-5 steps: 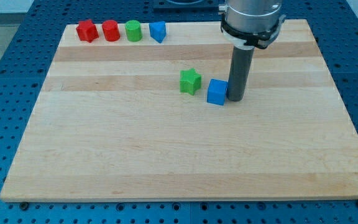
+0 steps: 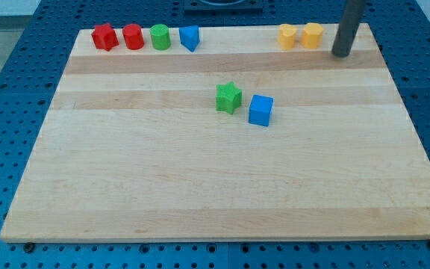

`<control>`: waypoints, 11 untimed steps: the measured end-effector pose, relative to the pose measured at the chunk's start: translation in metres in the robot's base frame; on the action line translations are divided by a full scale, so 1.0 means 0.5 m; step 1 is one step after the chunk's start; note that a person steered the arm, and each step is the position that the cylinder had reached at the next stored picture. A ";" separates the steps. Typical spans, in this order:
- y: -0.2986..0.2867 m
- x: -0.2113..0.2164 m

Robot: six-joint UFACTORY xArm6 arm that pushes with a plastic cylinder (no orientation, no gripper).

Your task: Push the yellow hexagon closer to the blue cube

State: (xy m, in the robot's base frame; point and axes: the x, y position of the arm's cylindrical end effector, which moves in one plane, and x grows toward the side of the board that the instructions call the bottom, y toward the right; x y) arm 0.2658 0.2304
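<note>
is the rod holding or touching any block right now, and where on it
Nothing is held. My tip stands apart at the view's right of the yellow hexagon, touching no block.

Pale smooth wooden board (image 2: 200, 187), matt plastic-looking blocks, perforated blue metal table (image 2: 6, 112)

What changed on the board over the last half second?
My tip left the blue cube and went to the view's top right, beside the two yellow blocks, now uncovered. The cube, green star and top-left row stayed put.
</note>
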 end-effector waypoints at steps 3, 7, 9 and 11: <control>-0.034 -0.145; -0.110 -0.067; -0.110 0.010; -0.139 0.027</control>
State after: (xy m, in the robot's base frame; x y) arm 0.2793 0.1610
